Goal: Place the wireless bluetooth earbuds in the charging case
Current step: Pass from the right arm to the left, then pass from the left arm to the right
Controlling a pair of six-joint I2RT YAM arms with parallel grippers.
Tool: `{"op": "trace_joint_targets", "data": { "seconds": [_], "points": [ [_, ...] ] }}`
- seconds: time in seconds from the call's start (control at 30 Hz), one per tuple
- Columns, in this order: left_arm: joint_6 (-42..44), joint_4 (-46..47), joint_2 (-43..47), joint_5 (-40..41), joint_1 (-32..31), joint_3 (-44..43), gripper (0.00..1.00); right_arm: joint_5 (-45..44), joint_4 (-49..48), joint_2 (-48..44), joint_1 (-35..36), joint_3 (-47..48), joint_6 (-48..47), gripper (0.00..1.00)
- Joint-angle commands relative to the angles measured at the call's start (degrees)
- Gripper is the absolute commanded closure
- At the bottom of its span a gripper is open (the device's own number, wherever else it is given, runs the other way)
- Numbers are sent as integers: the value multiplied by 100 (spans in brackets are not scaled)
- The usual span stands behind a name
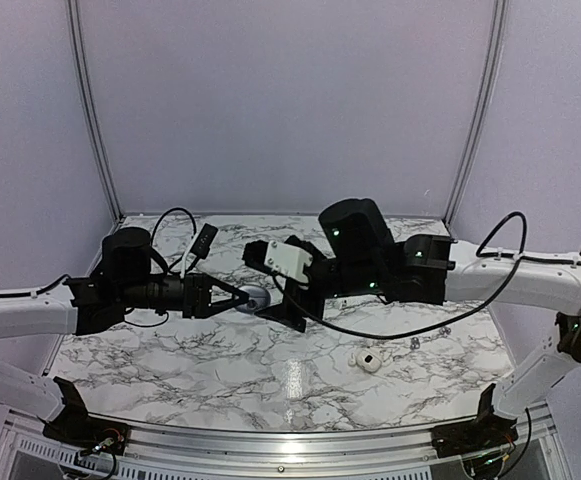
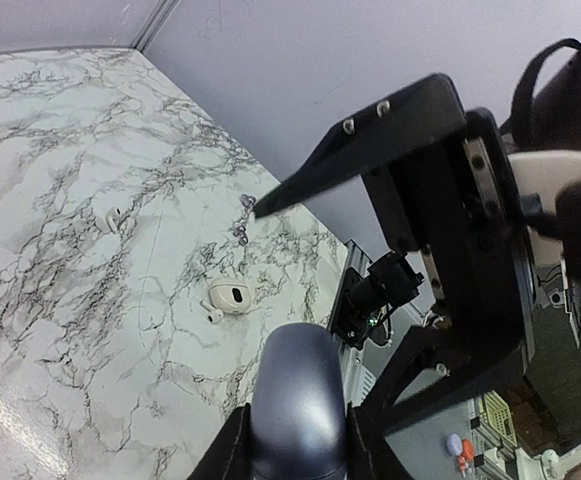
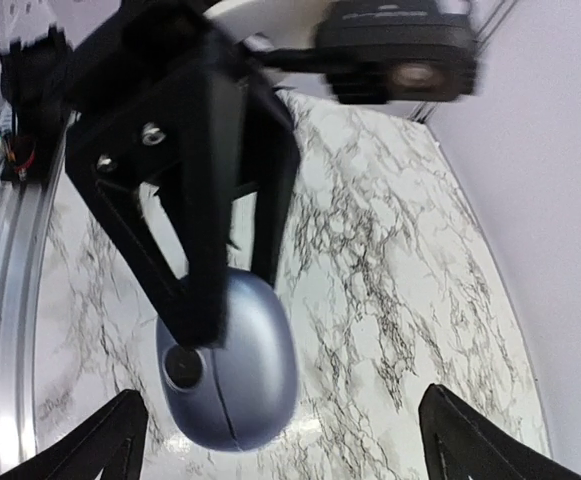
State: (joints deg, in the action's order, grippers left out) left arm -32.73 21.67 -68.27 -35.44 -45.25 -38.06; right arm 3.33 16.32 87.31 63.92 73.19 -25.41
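Note:
The charging case [image 2: 298, 400] is a smooth lavender-blue pebble with its seam closed. My left gripper [image 2: 298, 445] is shut on it and holds it above the marble table [image 1: 220, 370]. In the top view the case [image 1: 256, 297] sits at the left gripper's [image 1: 242, 298] tips. My right gripper [image 3: 290, 440] is open wide and faces the case [image 3: 235, 370] without touching it; in the top view the right gripper [image 1: 273, 288] brackets it. One pale earbud [image 2: 228, 297] lies on the table near the front right, and it also shows in the top view [image 1: 370, 360]. A second earbud [image 2: 113, 218] lies farther back.
Two small purple earbuds [image 2: 242, 235] lie on the marble beyond the pale ones. A metal rail [image 1: 290, 440] runs along the table's front edge. Pale walls close in the back and sides. A black cable [image 1: 370, 330] hangs under the right arm.

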Motion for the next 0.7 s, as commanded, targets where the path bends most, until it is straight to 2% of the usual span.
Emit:
{"op": "trace_joint_targets", "data": {
  "seconds": [0.0,0.27,0.43,0.67],
  "points": [
    [332,465,537,240,27,201,86,1264,-878,-661,-452,-459,979,5],
    [836,1500,1659,826,24,788,89,2666,-2810,-995,-612,-1500,2847,10],
    [1093,1684,1931,712,-41,836,88,3195,-3606,-731,-610,-1419,3484,18],
    [1201,1817,1938,696,-195,836,88,3648,-4204,-189,-577,-1049,3994,28]
  ]
}}
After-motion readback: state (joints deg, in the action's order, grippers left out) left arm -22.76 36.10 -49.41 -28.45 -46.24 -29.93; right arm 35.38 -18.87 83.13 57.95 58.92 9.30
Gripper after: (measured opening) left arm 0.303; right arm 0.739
